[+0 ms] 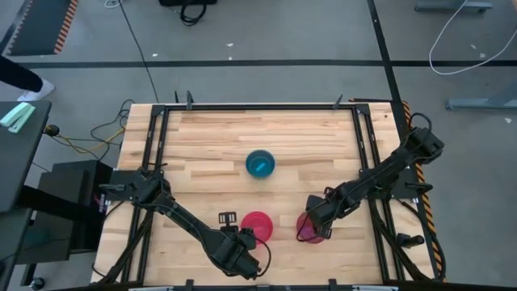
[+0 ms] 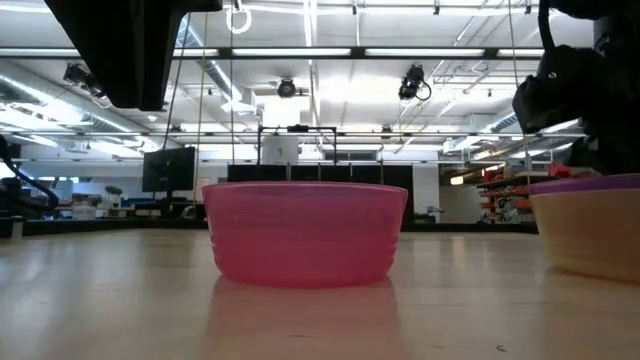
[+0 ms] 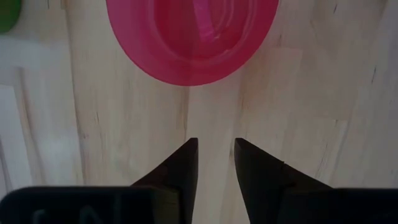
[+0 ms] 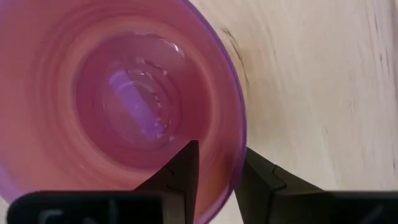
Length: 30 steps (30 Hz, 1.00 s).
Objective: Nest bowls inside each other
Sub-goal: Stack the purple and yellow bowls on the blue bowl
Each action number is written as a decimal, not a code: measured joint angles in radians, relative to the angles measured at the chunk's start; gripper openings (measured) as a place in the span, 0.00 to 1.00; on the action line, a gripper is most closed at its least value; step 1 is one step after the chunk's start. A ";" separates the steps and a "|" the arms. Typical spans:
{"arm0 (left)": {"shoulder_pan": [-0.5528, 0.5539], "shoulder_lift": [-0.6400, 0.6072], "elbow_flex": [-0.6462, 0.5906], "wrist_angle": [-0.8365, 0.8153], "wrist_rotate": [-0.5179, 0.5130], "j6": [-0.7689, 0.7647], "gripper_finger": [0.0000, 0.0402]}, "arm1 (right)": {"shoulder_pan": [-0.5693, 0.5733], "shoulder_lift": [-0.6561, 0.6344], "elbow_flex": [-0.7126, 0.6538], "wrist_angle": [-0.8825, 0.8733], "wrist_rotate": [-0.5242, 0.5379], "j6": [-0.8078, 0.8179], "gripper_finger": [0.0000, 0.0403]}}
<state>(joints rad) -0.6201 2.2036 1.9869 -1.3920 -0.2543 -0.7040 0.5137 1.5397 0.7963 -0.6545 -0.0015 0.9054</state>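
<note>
Industrial lab hall: ceiling light strips point(image 2: 420, 52), monitor point(image 2: 168, 170), storage shelving point(image 2: 497, 195).

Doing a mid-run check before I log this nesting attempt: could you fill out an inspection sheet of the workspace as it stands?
Surface: wooden table, bare apart from the bowls.
Job's things: pink bowl alone near the front edge; blue bowl at mid-table, something green inside it; purple bowl nested in a yellowish bowl at front right.
Clutter: nothing seen.
Grippers: left gripper short of the pink bowl, fingers slightly apart, empty; right gripper with fingers either side of the purple bowl's rim.
Cables: yellow cable left of the table; white cable on the floor.
Surroundings: grey floor; open hall behind.
</note>
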 joint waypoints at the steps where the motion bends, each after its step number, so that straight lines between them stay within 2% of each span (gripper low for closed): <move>1: 0.000 0.000 0.000 0.001 0.000 0.000 0.28 | 0.000 0.003 0.000 0.000 0.001 0.000 0.24; 5: 0.000 0.000 0.000 0.000 0.000 0.002 0.27 | -0.001 0.004 0.000 0.000 0.009 0.001 0.20; 13: 0.000 0.000 0.000 0.000 0.000 0.003 0.26 | -0.017 0.003 0.000 0.003 0.045 -0.002 0.03; 24: 0.000 0.000 0.000 0.000 0.000 0.003 0.26 | -0.088 -0.002 0.004 -0.001 0.077 -0.132 0.02; 30: 0.000 0.000 0.000 0.001 0.000 0.003 0.24 | -0.165 -0.013 0.056 -0.019 0.149 -0.265 0.02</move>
<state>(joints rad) -0.6201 2.2036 1.9869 -1.3911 -0.2543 -0.7006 0.3484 1.5270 0.8528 -0.6739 0.1471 0.6405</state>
